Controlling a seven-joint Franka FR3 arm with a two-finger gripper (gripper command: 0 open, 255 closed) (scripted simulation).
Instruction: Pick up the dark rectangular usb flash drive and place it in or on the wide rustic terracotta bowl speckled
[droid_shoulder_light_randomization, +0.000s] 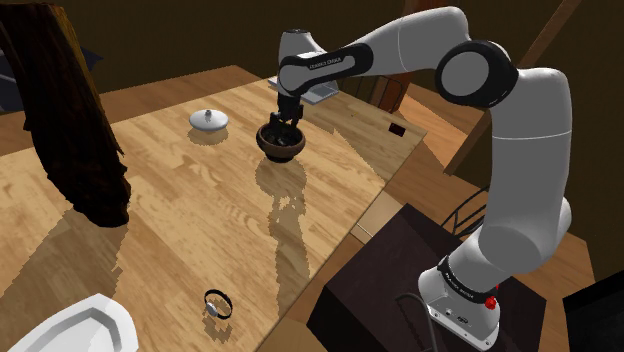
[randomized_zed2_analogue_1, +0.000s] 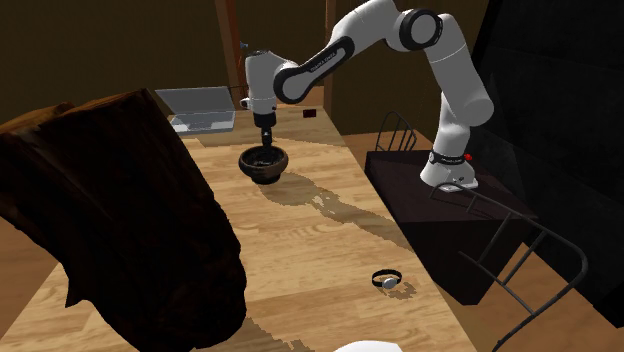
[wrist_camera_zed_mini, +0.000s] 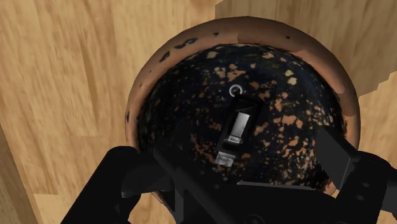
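Your gripper (wrist_camera_zed_mini: 236, 156) hangs open over the bowl (wrist_camera_zed_mini: 254, 28).
You can see the flash drive (wrist_camera_zed_mini: 238, 124) lying inside the speckled bowl on the wooden table (droid_shoulder_light_randomization: 180, 220), between the spread fingers (wrist_camera_zed_mini: 127, 175), neither finger touching it.

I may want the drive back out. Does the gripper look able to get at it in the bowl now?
Probably yes. The open gripper hangs right over the bowl, and the drive lies uncovered on its floor between the fingers; only the bowl's walls might crowd them.
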